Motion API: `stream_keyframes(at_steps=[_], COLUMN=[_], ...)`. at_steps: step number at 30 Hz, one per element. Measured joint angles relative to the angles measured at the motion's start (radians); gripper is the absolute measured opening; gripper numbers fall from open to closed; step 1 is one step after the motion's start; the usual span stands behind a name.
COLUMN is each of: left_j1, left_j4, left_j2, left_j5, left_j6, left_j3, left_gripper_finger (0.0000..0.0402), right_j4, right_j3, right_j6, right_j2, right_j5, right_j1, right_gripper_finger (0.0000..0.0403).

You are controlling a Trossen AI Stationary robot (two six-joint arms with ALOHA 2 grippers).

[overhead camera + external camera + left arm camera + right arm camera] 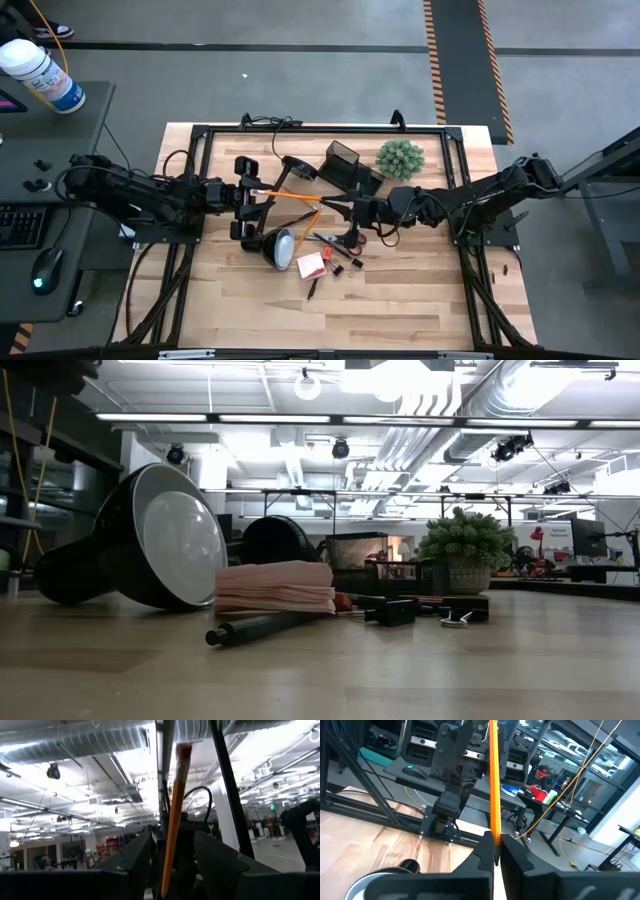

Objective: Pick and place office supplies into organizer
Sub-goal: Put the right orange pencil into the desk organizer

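Observation:
A yellow-orange pencil (290,196) hangs level above the table's middle, between my two grippers. My right gripper (326,203) comes from the right and is shut on the pencil's right end. My left gripper (262,194) comes from the left and is open. Its fingers (132,862) stand on either side of the pencil's reddish end (183,751); I cannot tell whether they touch it. The dark organizer (343,163) stands at the back. On the table lie a pink sticky-note pad (312,264), a black pen (262,628) and small black clips (354,263). My right gripper pinches the pencil's right end (495,836) between its two fingers. The fingers point level from the table's right side and lie along the pencil, which sticks out ahead of them toward the left arm. The pencil is clear of the table.
A black desk lamp lies on the table, its head (277,245) near the middle and its base (297,168) farther back. A green spiky plant ball (400,158) sits right of the organizer. Bare wood shows along the near edge (400,320).

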Motion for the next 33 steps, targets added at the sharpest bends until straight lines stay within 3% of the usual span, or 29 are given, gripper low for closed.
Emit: stream_keyframes(at_steps=[13, 18, 33], left_j1=[0.000, 0.000, 0.000], left_j4=[-0.014, -0.015, -0.075], left_j2=[0.083, 0.092, 0.092], left_j5=[0.022, -0.028, -0.042], left_j6=[0.000, -0.001, -0.013], left_j3=[0.091, 0.095, 0.095], left_gripper_finger=[0.0144, 0.0141, 0.0041], right_j4=[-0.010, -0.011, 0.027], right_j3=[0.000, 0.000, 0.000], right_j6=[0.014, 0.013, -0.034], right_j2=[0.007, 0.024, 0.027], right_j5=[-0.008, -0.002, 0.023], right_j1=[-0.006, -0.006, -0.006], right_gripper_finger=[0.0002, 0.0002, 0.0001])
